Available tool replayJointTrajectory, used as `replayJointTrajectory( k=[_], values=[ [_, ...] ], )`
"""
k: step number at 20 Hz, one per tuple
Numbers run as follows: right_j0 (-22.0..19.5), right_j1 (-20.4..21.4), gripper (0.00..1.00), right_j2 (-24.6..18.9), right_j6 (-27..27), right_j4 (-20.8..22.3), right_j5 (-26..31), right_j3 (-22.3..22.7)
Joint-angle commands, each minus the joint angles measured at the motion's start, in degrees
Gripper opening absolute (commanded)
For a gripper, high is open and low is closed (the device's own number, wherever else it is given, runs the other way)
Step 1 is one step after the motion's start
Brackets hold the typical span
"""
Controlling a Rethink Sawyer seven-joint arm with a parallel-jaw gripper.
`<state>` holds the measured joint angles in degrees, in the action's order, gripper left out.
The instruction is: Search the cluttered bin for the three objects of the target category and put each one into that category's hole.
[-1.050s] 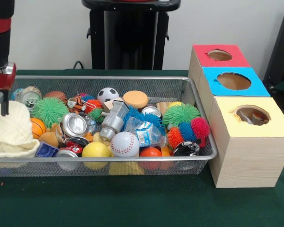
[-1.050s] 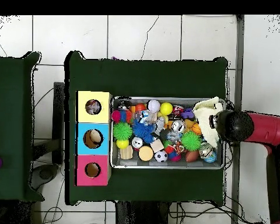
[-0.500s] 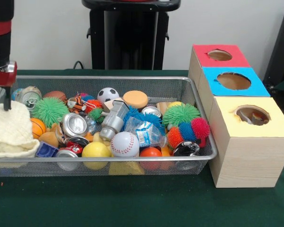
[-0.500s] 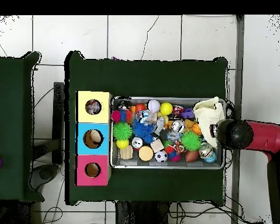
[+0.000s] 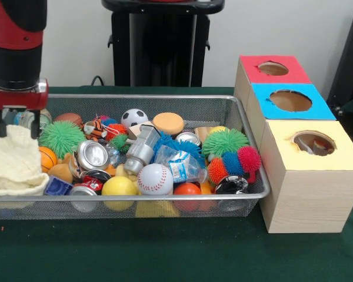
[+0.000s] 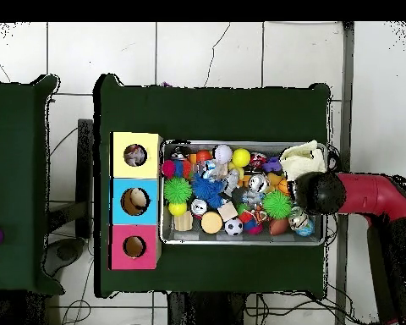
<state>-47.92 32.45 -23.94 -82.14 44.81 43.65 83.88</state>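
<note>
- Gripper (image 5: 17,126) with two thin prongs spread apart, hanging over the far-left end of the wire-mesh bin (image 5: 165,205), pinching nothing; prong tips just above the cream knitted cloth (image 5: 12,161); upper arm cut off by the top edge
- Cloth lying in the bin's left end, hiding whatever lies beneath
- Piled in the bin: spiky green ball (image 5: 60,137), crushed silver can (image 5: 93,155), stitched baseball (image 5: 155,178), smooth yellow ball (image 5: 119,187), crinkled plastic bottle (image 5: 179,165)
- Three wooden boxes at right, each with a round hole: yellow box (image 5: 312,158) nearest, something indistinct inside; blue box (image 5: 290,100); red box (image 5: 273,69)
</note>
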Motion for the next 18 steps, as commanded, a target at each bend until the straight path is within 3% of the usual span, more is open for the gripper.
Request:
replayJointTrajectory(
  k=[1,5,10,12,18],
  values=[
    [1.08,1.14,1.0,-6.54,15.14,0.86,-0.42,3.11],
    [1.56,0.15,1.0,-7.53,16.13,0.56,1.31,0.68],
    [0.72,-4.8,1.0,-6.44,16.47,2.24,2.97,-4.32],
    [0.95,-5.73,1.0,-4.94,16.92,5.09,2.57,-6.19],
    [-0.66,-8.63,1.0,-4.92,20.03,7.45,0.87,-9.56]
  ],
)
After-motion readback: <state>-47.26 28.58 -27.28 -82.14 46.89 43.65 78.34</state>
